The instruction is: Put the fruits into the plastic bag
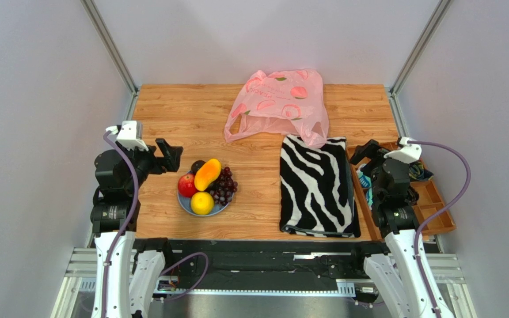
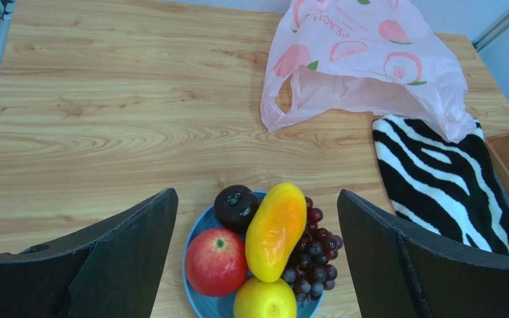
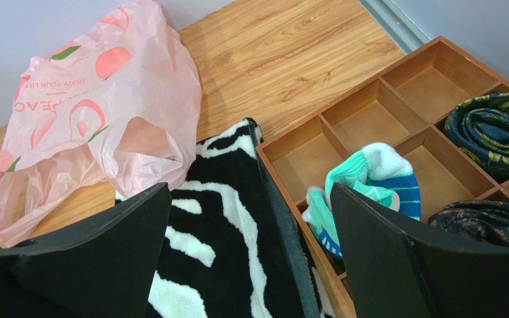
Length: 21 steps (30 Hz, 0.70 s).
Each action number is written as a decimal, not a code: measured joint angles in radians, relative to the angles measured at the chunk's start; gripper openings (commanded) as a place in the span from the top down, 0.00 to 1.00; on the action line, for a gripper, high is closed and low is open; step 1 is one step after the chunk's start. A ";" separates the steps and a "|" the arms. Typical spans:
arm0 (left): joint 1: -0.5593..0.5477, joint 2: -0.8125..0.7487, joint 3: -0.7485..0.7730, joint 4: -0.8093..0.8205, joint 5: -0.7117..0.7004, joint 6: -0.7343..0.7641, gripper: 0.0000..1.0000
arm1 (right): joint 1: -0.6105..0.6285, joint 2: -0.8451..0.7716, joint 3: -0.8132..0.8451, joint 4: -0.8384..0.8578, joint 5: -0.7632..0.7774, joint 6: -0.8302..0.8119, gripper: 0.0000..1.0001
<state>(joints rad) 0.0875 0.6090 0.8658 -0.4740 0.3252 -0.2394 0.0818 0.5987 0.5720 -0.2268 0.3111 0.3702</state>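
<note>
The fruits lie on a round blue plate (image 1: 185, 204): a red apple (image 1: 187, 185), a yellow-orange citrus (image 1: 202, 203), an orange-yellow mango (image 1: 207, 174), a dark grape bunch (image 1: 224, 186) and a dark plum-like fruit (image 1: 197, 165). The left wrist view shows the apple (image 2: 216, 262), mango (image 2: 276, 231), citrus (image 2: 265, 300), grapes (image 2: 313, 255) and dark fruit (image 2: 236, 207). The pink plastic bag (image 1: 279, 101) lies crumpled at the table's back; it also shows in the left wrist view (image 2: 363, 63) and the right wrist view (image 3: 94, 116). My left gripper (image 1: 169, 156) is open and empty, left of the plate. My right gripper (image 1: 365, 154) is open and empty.
A black-and-white zebra cloth (image 1: 317, 187) lies right of the plate, with the bag's corner on its far edge. A wooden compartment tray (image 3: 376, 119) with rolled socks (image 3: 370, 182) and dark rolled cloths (image 3: 496, 126) sits at the table's right edge, under my right arm.
</note>
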 measured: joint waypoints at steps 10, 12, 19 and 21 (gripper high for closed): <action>0.000 0.012 0.000 0.000 -0.012 0.000 0.01 | 0.000 0.019 0.000 0.003 -0.031 -0.001 0.09; 0.000 0.012 0.000 -0.001 -0.026 0.000 0.01 | 0.000 0.018 0.000 0.004 -0.042 -0.004 0.11; 0.000 0.013 0.000 -0.003 -0.055 0.000 0.01 | 0.004 0.032 0.006 0.030 -0.179 -0.045 0.21; 0.000 0.013 0.000 -0.004 -0.058 0.000 0.01 | 0.040 0.075 0.040 0.024 -0.216 -0.067 0.21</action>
<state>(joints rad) 0.0879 0.6216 0.8658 -0.4778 0.2672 -0.2394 0.1215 0.6735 0.6121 -0.2028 0.0956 0.3031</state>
